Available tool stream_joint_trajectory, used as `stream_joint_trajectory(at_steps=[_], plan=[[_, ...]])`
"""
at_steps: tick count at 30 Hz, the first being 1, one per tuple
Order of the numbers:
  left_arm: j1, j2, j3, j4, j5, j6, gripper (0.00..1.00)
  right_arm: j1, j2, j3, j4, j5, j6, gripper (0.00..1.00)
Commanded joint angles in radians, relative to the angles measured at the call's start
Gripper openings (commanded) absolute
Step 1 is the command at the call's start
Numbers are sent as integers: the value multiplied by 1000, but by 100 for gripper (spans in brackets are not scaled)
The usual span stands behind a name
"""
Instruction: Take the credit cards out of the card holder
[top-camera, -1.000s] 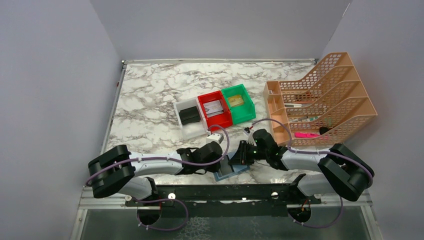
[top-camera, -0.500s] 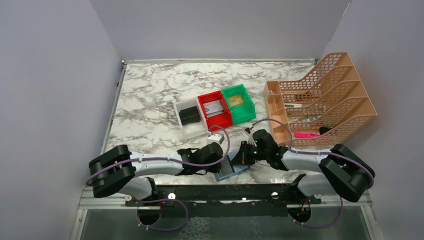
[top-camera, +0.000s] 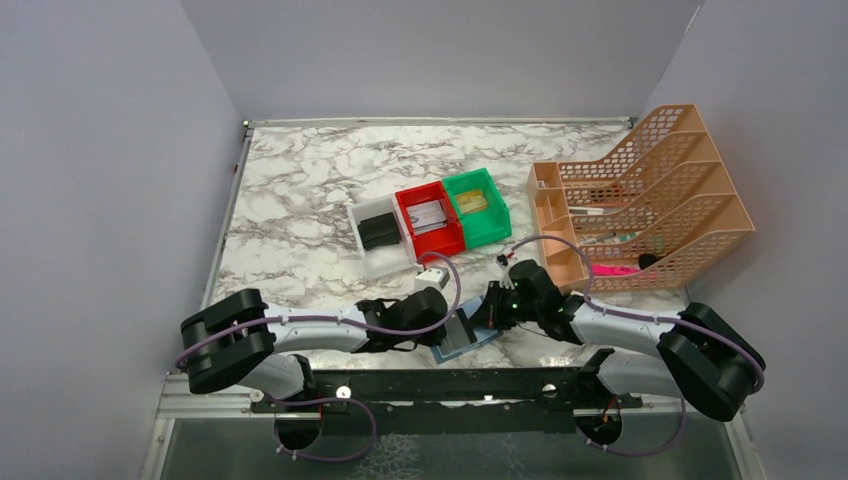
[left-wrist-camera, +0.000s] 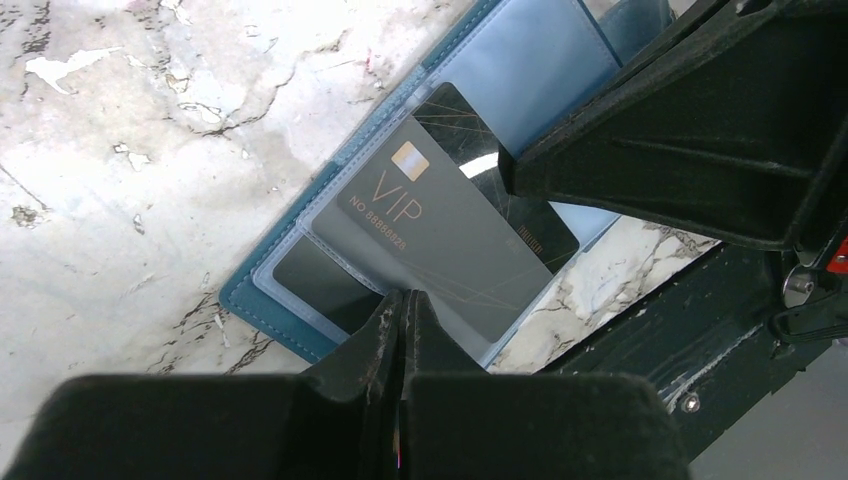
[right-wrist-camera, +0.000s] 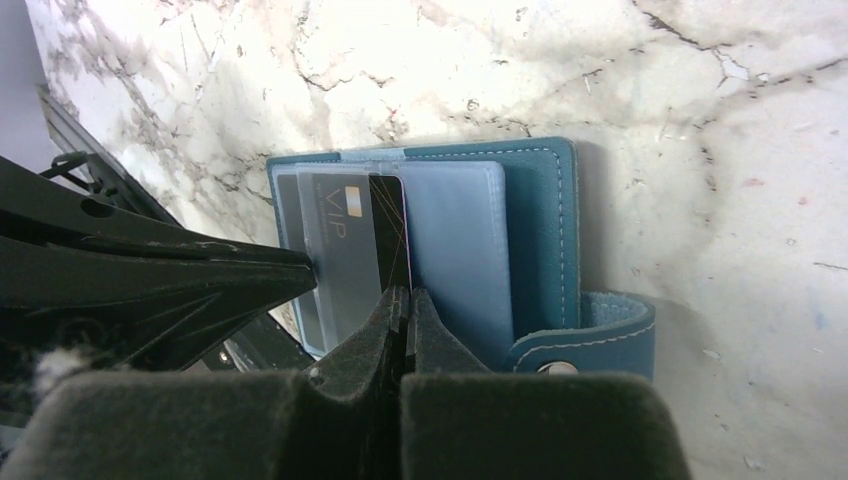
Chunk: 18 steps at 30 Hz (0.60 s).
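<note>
Both pairs of jaws are pressed fully together, the left jaws and the right jaws alike, tip against tip with no gap showing.

From above, my left arm (top-camera: 310, 328) reaches in from 9 o'clock and my right arm (top-camera: 620, 322) from 3 o'clock. They meet over the card holder (top-camera: 466, 340), which lies open on the marble counter (top-camera: 300, 190) at its 6 o'clock edge. Toward 12 o'clock from it a white bin (top-camera: 388, 262), a red bin (top-camera: 447, 243) and a green bin (top-camera: 495, 222) stand in a row. A peach file rack (top-camera: 650, 200) sits at 2 o'clock.

Through my left wrist camera, my left fingertips (left-wrist-camera: 385, 335) come up from 6 o'clock, closed. They touch the near edge of a dark VIP card (left-wrist-camera: 440, 235) lying in a clear pocket of the teal holder. I cannot tell whether they pinch the card, the pocket's lip, or nothing. The black bulk of the right jaws fills 2 o'clock and covers the middle of the card's far edge.

Through my right wrist camera, my right fingertips (right-wrist-camera: 388, 320) are shut against the 3 o'clock edge of that card, partway along it. Again I cannot tell if the edge is caught between them. The holder lies flat and spread open. A pale blue pocket panel (right-wrist-camera: 455, 250) is at 3 o'clock of the card, and the snap tab (right-wrist-camera: 600, 335) at 4 o'clock. The left jaws point in from 9 o'clock, their tip at the card's left side.
</note>
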Motion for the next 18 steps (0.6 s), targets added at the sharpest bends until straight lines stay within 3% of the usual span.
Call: stream_joint_trajectory(at_steps=[1,13,18], plan=[[-19,56,-49,-121,-12,0,0,-5,-24,18,-45,66,-20,1],[-26,62,-37,-125,-15,8,0,-11,-105,3,-119,177,2,1],[-28,66,-34,-127,-17,10,0,-12,-115,4,-114,143,-14,1]])
